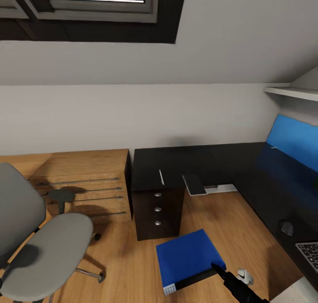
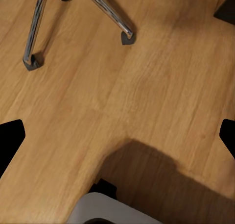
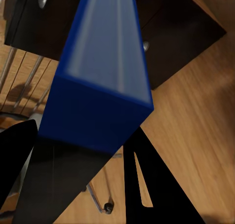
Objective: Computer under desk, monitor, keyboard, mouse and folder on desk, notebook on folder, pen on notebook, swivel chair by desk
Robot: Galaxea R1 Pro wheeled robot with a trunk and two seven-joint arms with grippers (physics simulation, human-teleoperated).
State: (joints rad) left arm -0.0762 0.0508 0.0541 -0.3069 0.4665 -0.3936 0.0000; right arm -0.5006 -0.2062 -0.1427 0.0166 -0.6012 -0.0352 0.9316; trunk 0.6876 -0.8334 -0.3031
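Right gripper (image 1: 215, 267) gripping the folder (image 1: 187, 258) above the floor.
The folder is held clear of the swivel chair (image 1: 44, 245), short of the desk (image 1: 212, 161); stacking is waiting.

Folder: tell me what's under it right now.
The folder, held up in the right hand, has bare wooden floor below it. Whatever floor sits directly beneath is hidden by the folder itself.
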